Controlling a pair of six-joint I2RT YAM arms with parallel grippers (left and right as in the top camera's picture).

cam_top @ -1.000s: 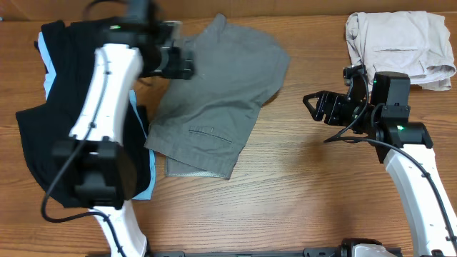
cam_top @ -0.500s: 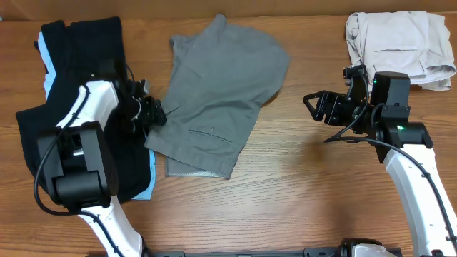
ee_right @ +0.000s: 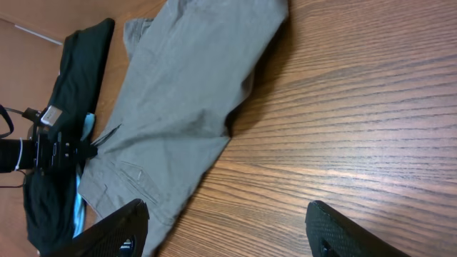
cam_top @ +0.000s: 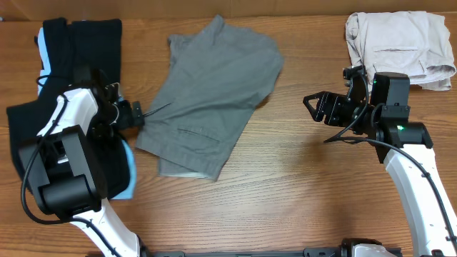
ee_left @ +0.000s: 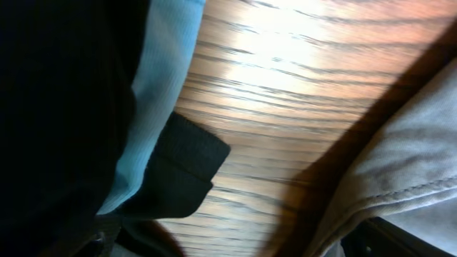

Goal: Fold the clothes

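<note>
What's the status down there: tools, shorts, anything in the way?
Left tool open at grey shorts' edge. Right tool open, holding nothing. Shorts spread, unfolded. Black garment beside, beige shorts far; nothing blocking.

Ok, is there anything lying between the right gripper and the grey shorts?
Nothing visible. Only bare table lies between the open right gripper and the grey shorts. The beige shorts sit at the far right, off that line.

Overhead faces down; wrist views, left close, right farther, share the shorts [cam_top: 214, 93].
</note>
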